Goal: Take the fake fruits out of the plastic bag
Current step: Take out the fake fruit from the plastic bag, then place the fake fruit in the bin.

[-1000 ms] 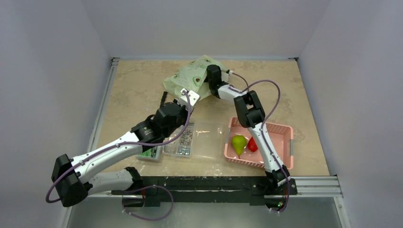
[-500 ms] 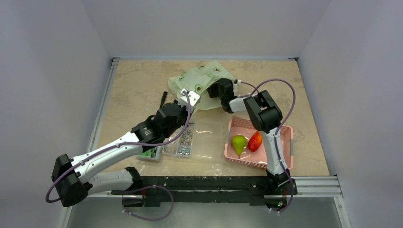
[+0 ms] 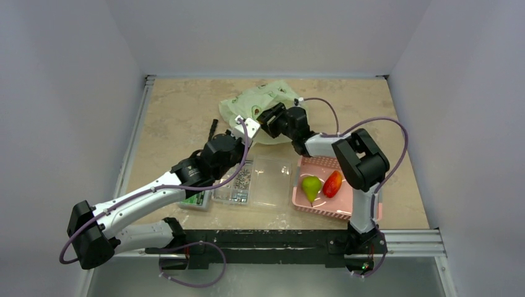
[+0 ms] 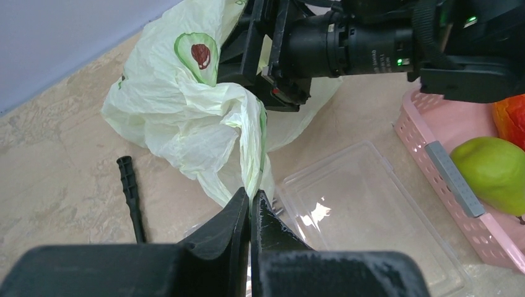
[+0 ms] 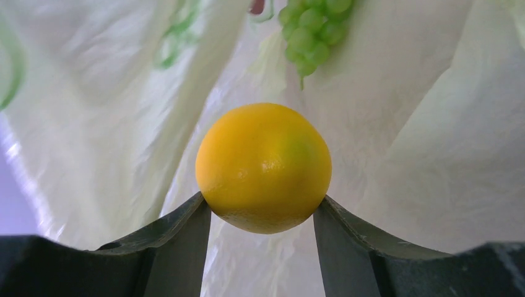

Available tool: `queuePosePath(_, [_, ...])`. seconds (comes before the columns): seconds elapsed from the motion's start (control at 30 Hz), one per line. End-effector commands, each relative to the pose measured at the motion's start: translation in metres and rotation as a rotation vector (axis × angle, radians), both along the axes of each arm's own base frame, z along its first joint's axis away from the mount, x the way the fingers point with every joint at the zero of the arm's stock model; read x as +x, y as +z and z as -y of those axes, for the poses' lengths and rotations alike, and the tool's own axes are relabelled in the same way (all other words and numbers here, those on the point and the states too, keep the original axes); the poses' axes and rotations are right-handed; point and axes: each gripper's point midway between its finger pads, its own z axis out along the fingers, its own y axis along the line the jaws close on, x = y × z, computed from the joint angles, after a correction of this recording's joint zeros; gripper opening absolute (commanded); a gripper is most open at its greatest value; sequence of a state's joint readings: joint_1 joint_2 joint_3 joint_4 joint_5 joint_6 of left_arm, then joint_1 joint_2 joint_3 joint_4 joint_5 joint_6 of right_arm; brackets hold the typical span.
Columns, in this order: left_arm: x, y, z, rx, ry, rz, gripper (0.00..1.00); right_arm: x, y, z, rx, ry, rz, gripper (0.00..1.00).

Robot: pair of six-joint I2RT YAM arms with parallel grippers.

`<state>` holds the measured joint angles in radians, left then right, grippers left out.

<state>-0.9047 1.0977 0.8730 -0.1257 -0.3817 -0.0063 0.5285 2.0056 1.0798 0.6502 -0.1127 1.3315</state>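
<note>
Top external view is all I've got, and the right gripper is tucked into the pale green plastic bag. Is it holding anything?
Observer: Yes. The right wrist view shows a round yellow plastic lemon held by the right gripper, touching both fingers.
Operator: Anything else inside?
Observer: A green plastic grape bunch lies beyond the lemon, against the wall of the pale green plastic bag.
Operator: And the left gripper?
Observer: The left wrist view shows the left gripper shut on a fold of the bag's edge.
</note>
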Motion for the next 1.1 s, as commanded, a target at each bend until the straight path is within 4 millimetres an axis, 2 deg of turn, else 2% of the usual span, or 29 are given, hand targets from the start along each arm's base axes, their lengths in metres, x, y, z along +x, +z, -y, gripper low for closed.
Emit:
queuePosePath(0.0, [0.004,0.022,0.001,-0.041,0.015,0.043,0.00,-0.038,0.010,0.003,-0.114,0.157,0.061,0.10])
queuePosePath(0.1, [0.004,0.024,0.000,-0.043,0.021,0.046,0.00,-0.060,0.009,0.016,-0.172,0.178,0.069,0.10])
queuePosePath(0.17, [0.004,0.025,-0.001,-0.043,0.027,0.049,0.00,-0.072,0.016,0.027,-0.226,0.189,0.093,0.09])
queuePosePath(0.27, [0.005,0.025,-0.003,-0.041,0.035,0.051,0.00,-0.081,0.022,0.046,-0.350,0.183,0.122,0.08])
queuePosePath(0.47, [0.007,0.025,-0.007,-0.037,0.067,0.052,0.00,-0.099,0.047,0.088,-0.567,0.141,0.156,0.06])
queuePosePath(0.53, [0.007,0.025,-0.007,-0.040,0.069,0.048,0.00,-0.113,0.048,0.107,-0.641,0.134,0.122,0.06])
queuePosePath(0.67, [0.007,0.024,-0.007,-0.036,0.073,0.037,0.00,-0.148,0.065,0.131,-0.665,0.131,0.092,0.06])
queuePosePath(0.8, [0.007,0.026,-0.008,-0.036,0.073,0.039,0.00,-0.178,0.069,0.173,-0.752,0.041,0.020,0.05])
queuePosePath(0.9, [0.007,0.027,-0.007,-0.037,0.071,0.039,0.00,-0.201,0.065,0.208,-0.804,-0.066,-0.071,0.00])
queuePosePath(1.07, [0.006,0.027,-0.006,-0.041,0.062,0.036,0.00,-0.232,0.054,0.256,-0.845,-0.255,-0.219,0.00])
